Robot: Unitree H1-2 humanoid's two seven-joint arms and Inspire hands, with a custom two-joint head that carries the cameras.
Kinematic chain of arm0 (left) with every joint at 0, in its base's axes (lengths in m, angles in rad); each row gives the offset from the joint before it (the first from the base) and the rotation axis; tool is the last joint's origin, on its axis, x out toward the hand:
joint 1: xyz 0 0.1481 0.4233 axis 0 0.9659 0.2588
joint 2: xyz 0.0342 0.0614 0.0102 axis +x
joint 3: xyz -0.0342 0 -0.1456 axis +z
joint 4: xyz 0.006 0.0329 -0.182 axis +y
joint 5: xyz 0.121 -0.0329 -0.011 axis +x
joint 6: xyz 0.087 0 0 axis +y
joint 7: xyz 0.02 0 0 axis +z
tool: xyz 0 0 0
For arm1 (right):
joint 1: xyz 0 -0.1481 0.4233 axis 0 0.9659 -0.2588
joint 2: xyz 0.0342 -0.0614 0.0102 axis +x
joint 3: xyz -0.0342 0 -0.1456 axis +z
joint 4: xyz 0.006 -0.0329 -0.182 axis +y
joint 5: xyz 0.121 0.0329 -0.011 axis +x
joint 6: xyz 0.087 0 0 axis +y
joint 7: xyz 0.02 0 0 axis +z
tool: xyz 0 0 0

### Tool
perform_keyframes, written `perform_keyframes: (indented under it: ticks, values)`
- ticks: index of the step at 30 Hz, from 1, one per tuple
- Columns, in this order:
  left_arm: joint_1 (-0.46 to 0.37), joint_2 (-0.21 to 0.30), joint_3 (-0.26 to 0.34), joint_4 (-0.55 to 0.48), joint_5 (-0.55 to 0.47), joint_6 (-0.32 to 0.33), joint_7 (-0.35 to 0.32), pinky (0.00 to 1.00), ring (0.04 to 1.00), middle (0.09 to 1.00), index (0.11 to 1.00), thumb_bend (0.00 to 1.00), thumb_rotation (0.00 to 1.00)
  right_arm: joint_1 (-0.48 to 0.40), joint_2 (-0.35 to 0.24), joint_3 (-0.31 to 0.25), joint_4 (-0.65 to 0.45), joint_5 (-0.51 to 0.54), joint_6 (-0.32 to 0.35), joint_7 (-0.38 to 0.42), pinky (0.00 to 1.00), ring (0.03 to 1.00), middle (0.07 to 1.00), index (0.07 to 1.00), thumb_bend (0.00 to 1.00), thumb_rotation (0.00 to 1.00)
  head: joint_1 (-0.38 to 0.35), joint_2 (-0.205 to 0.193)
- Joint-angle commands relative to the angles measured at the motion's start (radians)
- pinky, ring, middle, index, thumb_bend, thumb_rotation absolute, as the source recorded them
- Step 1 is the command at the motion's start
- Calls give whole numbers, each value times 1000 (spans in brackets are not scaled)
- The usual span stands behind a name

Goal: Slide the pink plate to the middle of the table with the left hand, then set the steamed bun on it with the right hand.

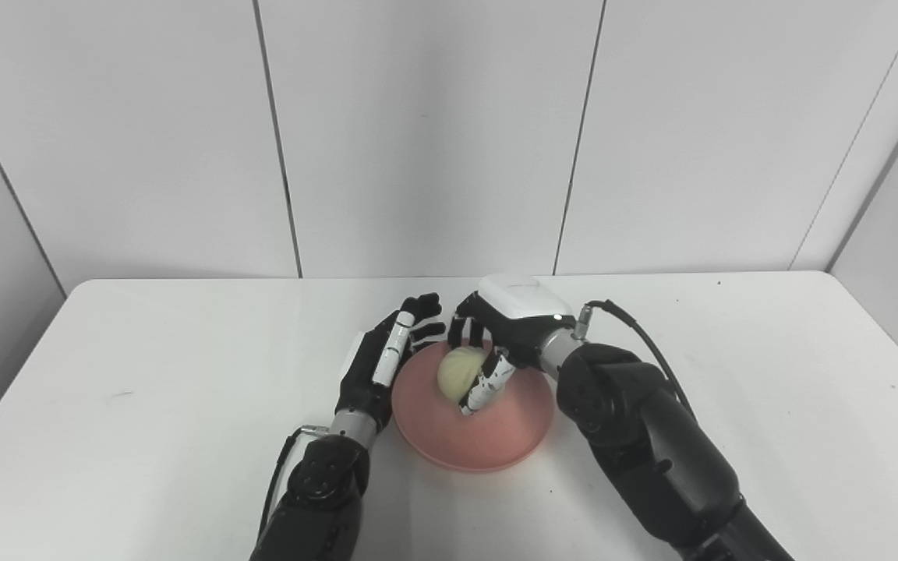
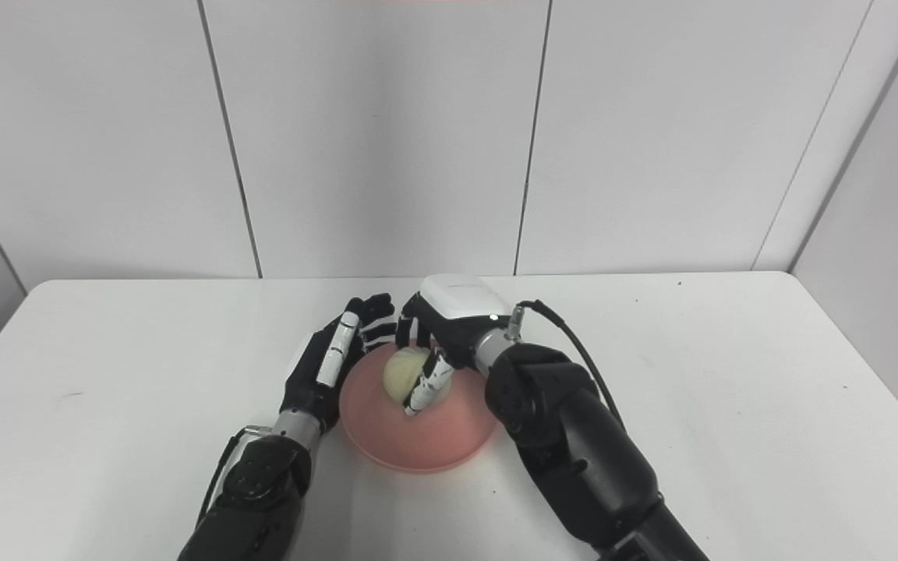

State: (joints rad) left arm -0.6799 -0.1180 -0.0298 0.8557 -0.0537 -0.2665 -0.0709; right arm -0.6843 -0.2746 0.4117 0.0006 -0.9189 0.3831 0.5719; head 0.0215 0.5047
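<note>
The pink plate point(image 1: 496, 436) lies near the middle of the white table. A pale steamed bun point(image 1: 458, 371) rests on its far part, and my right hand point(image 1: 500, 335) is shut on the bun from above, thumb on its near side. My left hand point(image 1: 387, 354) stands open at the plate's left rim, fingers stretched toward the far edge and curling around it; whether it touches the rim is unclear.
The white table point(image 1: 145, 389) stretches out on both sides of the plate. White wall panels stand behind its far edge. My right forearm point(image 1: 644, 436) crosses the table just right of the plate, with a black cable looping above it.
</note>
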Motion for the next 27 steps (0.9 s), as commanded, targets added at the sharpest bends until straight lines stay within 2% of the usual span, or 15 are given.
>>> perform_keyframes:
  ticks: [1,7,15,18,20,21,22,23,24,27]
  values:
    - [13,-4,-3,22,9,31,4,715,781,838,750,663,908,-31,-1,1,1,1,-31,-37,204,285,467,491,531,0,-4,1]
    - [14,0,-4,15,9,43,1,709,777,837,759,651,914,-26,-5,15,26,-4,-19,-37,183,260,473,489,532,0,-12,3]
    - [16,2,-2,11,6,52,0,705,771,830,750,653,902,-23,-17,30,40,-1,-34,-48,196,284,475,489,532,0,-19,6]
    - [17,3,-3,6,7,58,0,701,772,832,750,649,901,-25,-30,44,22,-16,-28,-30,257,368,444,522,526,9,-18,7]
    - [18,3,-3,4,7,59,-1,695,772,831,750,651,900,-27,-39,53,9,-24,-27,-22,304,429,536,502,523,118,-19,8]
    - [19,3,-3,2,6,59,-2,694,771,829,751,646,898,-27,-43,56,3,-26,-25,-18,361,503,613,598,726,281,-19,8]
    - [20,3,-4,0,7,59,-2,694,771,828,751,644,897,-27,-48,59,-7,-30,-21,-9,381,529,639,631,795,337,-20,8]
    - [20,3,-4,-2,7,60,-1,678,768,825,751,641,895,-28,-51,61,-15,-33,-17,-2,437,614,710,667,867,425,-20,8]
    - [21,4,-5,-5,9,61,0,673,767,823,751,639,894,-26,-57,62,-33,-41,-10,11,456,642,735,679,891,455,-20,8]
    - [25,5,-7,-14,11,63,0,660,761,815,752,619,899,-18,-71,56,-86,-60,10,43,623,779,821,741,953,527,-21,10]
